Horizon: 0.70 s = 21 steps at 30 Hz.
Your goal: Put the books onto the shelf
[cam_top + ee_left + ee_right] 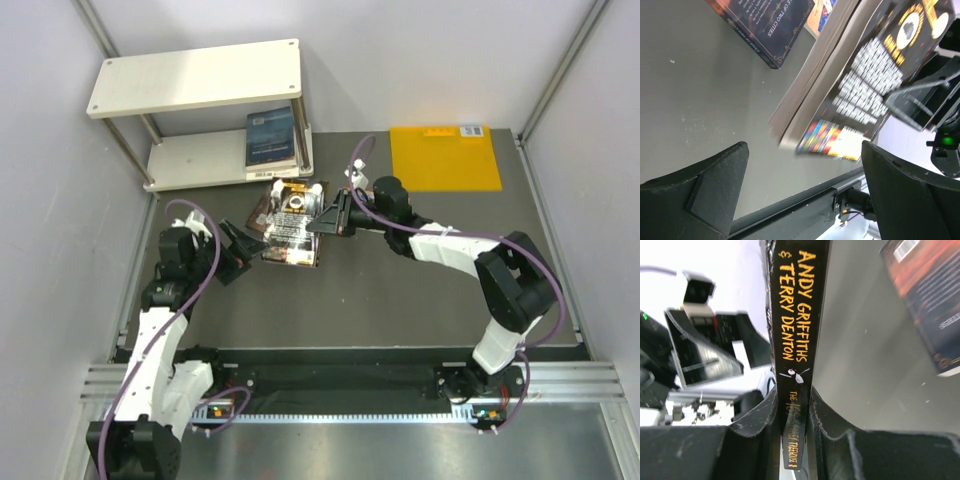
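Observation:
The shelf [200, 78] stands at the back left, with a dark blue book [272, 137] lying on its lower board. In the middle of the table a black book with gold ornament [291, 226] is tilted up over a small pile. My right gripper [330, 215] is shut on its spine [797, 315], one finger [757, 415] on each cover. My left gripper [245, 255] is open just off the book's near-left corner [840, 142], its fingers [715, 172] touching nothing. A dark book with a reddish glow [765, 25] [932, 285] lies flat beside it.
A large plain orange-yellow sheet [445, 157] lies flat at the back right. White walls close in both sides. A metal rail [340, 385] runs along the near edge between the arm bases.

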{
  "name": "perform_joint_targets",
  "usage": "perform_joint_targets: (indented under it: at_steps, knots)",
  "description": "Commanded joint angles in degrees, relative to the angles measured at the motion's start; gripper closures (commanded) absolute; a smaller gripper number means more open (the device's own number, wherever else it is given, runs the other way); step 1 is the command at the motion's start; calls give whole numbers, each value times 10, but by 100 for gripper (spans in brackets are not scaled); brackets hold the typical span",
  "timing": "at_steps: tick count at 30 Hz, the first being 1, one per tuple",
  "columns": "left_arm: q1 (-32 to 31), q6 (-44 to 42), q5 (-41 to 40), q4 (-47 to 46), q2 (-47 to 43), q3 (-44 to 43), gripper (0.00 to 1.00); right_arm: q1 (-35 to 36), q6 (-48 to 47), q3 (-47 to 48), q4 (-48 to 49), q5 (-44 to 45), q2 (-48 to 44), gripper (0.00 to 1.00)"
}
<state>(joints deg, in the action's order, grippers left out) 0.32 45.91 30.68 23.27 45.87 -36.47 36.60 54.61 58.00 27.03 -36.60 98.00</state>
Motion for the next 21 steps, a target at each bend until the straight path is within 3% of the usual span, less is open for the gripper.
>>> perform_joint_targets:
  at_steps: [1,8,21]
  knots:
    - [-1,42,-8,-59,-33,36,1,-10,3,54,21,-4,-18,100]
    - [-1,136,41,-267,-92,137,1,-11,42,66,67,-27,-9,100]
    - [-1,146,17,-364,-114,188,1,4,115,37,160,-62,-3,100]
